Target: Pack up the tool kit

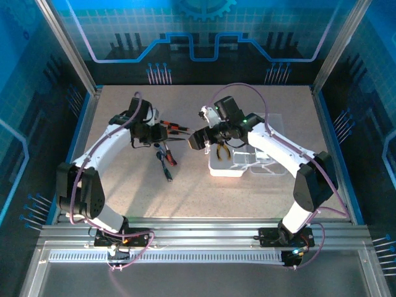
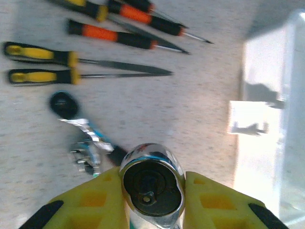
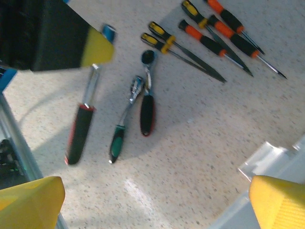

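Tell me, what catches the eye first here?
The left pincer clamps the shiny head of a wrench, with a row of orange- and yellow-handled screwdrivers lying on the table beyond it. To the right sits a clear plastic case holding pliers, the right pincer wide open near its left edge.

Robot lab: aluminium frame (image 1: 198, 234), blue panels (image 1: 204, 31)

Ratchet (image 2: 151, 183) handle cut off at btm edge — case (image 2: 264, 62) blurred, cropped right.
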